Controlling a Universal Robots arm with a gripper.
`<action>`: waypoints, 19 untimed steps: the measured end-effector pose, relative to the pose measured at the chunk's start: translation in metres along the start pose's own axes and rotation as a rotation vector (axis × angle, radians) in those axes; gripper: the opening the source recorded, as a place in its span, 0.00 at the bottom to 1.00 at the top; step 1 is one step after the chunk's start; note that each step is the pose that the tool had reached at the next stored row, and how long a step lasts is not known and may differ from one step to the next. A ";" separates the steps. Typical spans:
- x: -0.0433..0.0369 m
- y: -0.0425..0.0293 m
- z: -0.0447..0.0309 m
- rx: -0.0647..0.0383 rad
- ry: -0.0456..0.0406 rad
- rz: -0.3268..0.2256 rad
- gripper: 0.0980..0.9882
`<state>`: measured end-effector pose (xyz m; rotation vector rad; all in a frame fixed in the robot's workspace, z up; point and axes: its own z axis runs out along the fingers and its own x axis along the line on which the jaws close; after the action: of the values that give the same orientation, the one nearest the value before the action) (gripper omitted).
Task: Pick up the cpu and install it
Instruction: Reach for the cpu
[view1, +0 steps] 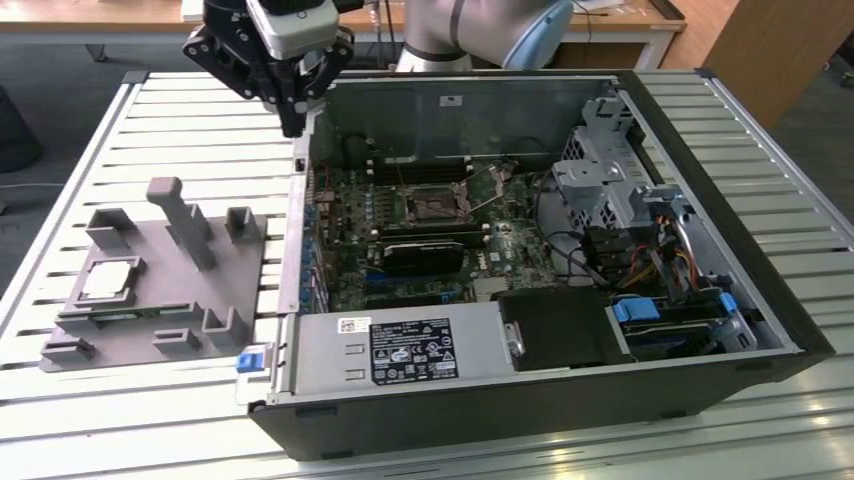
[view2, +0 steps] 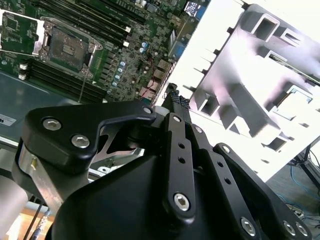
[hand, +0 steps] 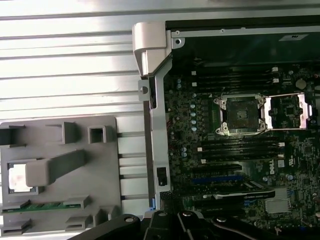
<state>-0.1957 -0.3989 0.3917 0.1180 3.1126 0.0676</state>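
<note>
Black and pressed together on nothing: hanging with the gripper (view1: 291, 128) over the side wall of the open computer case (view1: 441, 110). Pointing, in the second wrist view, with the fingertips (view2: 176, 102) between motherboard and grey tray (view1: 254, 270). Lying as the cpu (view1: 107, 280) in a square pocket of that tray, well apart, toward the exterior view's left. Hiding partly behind a grey post (hand: 55, 167) in the first wrist view, near a green memory stick (hand: 45, 205). Standing open as the socket (hand: 240, 116), lid lifted.

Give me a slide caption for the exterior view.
Gripper above the edge of the open computer case; cpu resting in the grey holder on the exterior view's left, socket empty.
</note>
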 end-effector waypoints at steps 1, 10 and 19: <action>0.0008 -0.0001 0.0000 0.000 0.0000 0.000 0.01; 0.0089 -0.0007 -0.0001 0.000 0.0000 0.000 0.01; 0.0158 -0.0012 -0.0001 0.000 0.0000 0.000 0.01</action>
<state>-0.2115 -0.3989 0.3913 0.1180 3.1126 0.0677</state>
